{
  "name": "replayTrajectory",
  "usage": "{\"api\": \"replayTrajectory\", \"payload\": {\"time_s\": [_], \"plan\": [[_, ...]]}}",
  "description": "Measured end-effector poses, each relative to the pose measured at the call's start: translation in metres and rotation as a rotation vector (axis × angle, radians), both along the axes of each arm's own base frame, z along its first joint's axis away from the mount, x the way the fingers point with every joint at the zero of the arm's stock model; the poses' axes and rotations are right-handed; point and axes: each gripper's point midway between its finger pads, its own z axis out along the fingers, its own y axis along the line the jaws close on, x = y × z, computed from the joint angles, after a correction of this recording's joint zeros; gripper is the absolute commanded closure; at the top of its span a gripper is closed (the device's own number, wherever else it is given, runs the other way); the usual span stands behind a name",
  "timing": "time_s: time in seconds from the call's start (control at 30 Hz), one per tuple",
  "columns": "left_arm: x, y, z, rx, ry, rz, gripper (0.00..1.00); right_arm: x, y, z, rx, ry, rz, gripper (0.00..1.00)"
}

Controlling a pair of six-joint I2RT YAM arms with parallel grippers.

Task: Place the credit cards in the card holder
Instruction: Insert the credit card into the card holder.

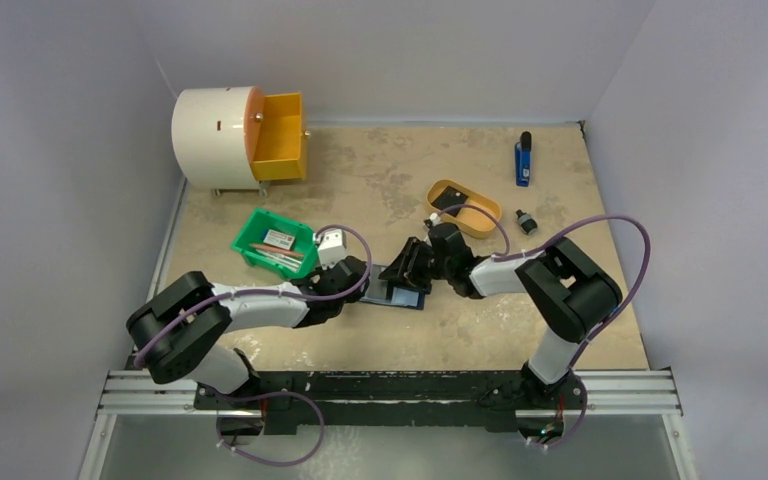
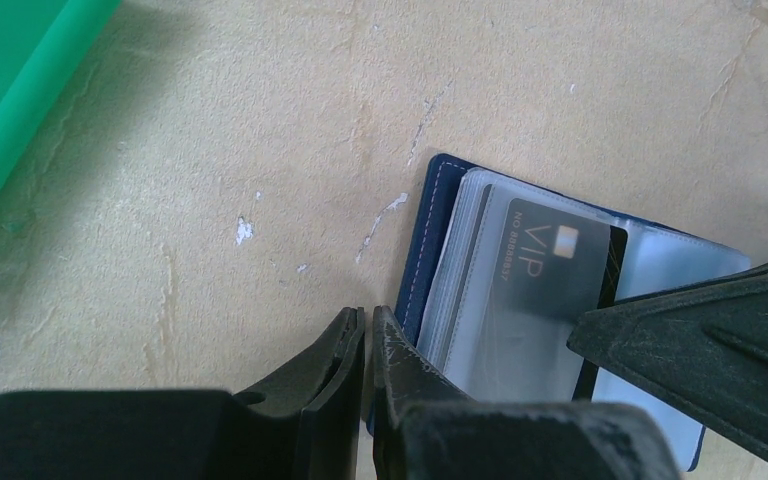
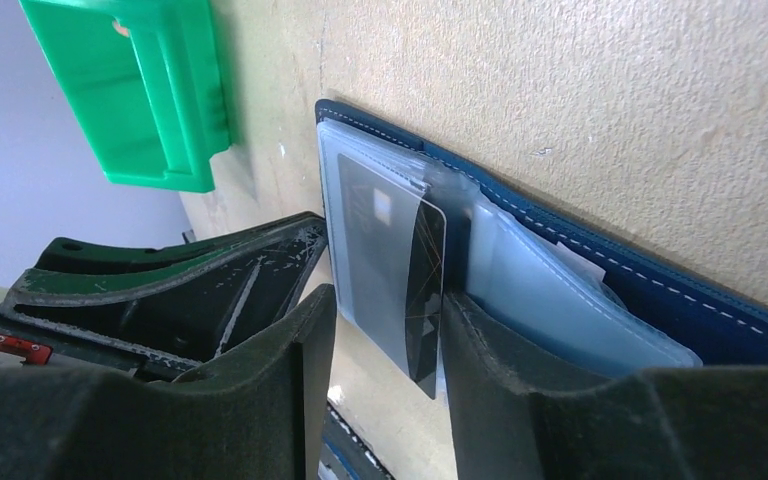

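The navy card holder (image 1: 407,297) lies open on the table between both arms. A black credit card (image 2: 550,262) marked VIP sits partly inside a clear sleeve of the card holder (image 2: 423,240), its dark edge sticking out. My right gripper (image 3: 385,330) is open around that card (image 3: 400,270); the card rests against one finger and a gap shows at the other. My left gripper (image 2: 368,335) is shut with nothing seen between its jaws, one finger lying on the holder's near edge.
A green bin (image 1: 250,238) with pens and a small white box in it stands left of the holder. Behind my right gripper sits a mustard oval tray (image 1: 480,222) holding a dark card (image 1: 447,200). A white drum with an orange drawer (image 1: 280,135) is at back left, a blue tool (image 1: 523,160) at back right.
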Motion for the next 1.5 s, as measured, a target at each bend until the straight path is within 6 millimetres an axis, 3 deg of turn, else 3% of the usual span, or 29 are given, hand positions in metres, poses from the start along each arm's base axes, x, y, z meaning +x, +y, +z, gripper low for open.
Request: {"api": "replayTrajectory", "payload": {"time_s": [1.27,1.5], "plan": [[-0.011,0.009,0.001,-0.017,-0.005,-0.023,0.93,0.004,0.027,0.005,-0.112,-0.012,0.172,0.55],[-0.009,0.010,0.003,0.019,-0.004,-0.027,0.92,0.001,0.026,0.005,-0.166,-0.015,0.203,0.51]]}}
